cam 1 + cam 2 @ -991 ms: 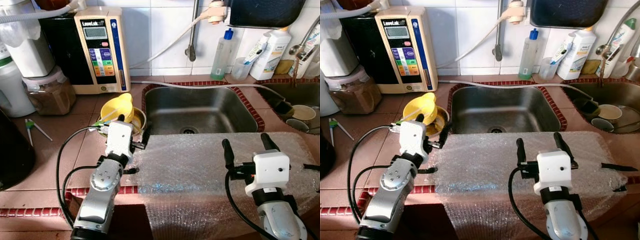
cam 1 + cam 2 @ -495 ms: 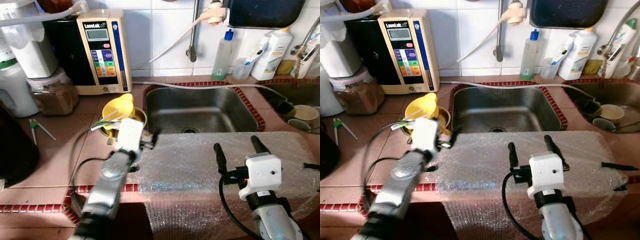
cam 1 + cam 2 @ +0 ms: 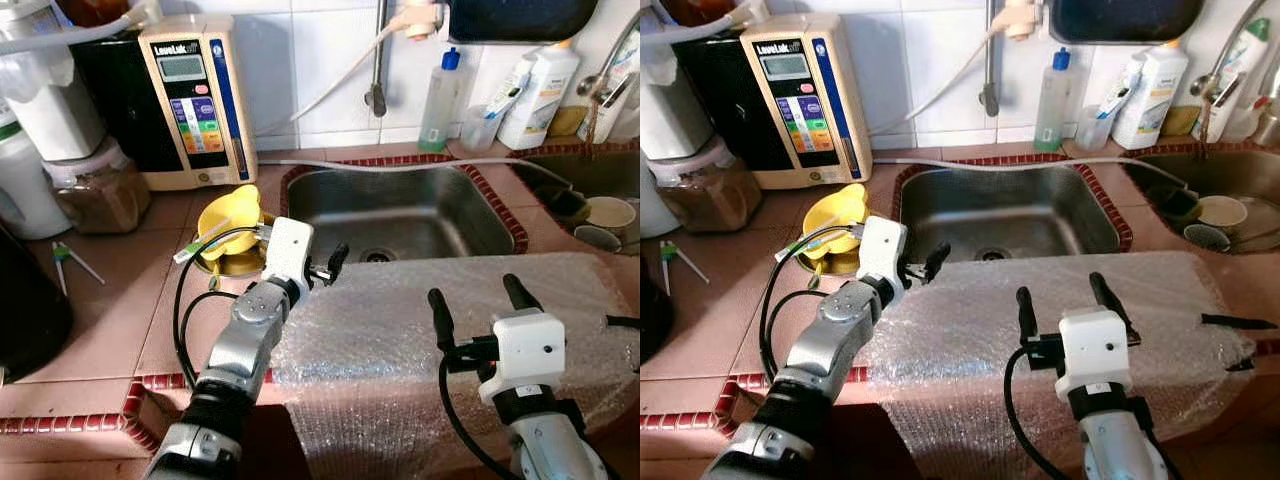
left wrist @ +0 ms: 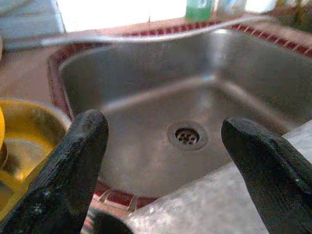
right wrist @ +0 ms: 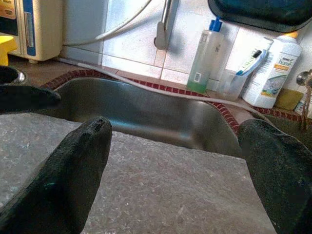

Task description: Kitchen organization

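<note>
bubble wrap [image 3: 440,310] over sink [image 3: 400,205] front, left gripper [image 3: 318,262] fingers apart at its 10 o'clock corner, right gripper [image 3: 478,298] spread above it at 5 o'clock

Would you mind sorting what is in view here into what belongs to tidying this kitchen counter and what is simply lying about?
Job in hand:
- bubble wrap sheet over the sink's front edge
- left gripper, open, at the sheet's corner
- right gripper, open, above the sheet
- yellow funnel in its bowl

Lying about:
- water ionizer
- jar of brown powder
- clear bottle with blue cap
- white detergent bottle
</note>
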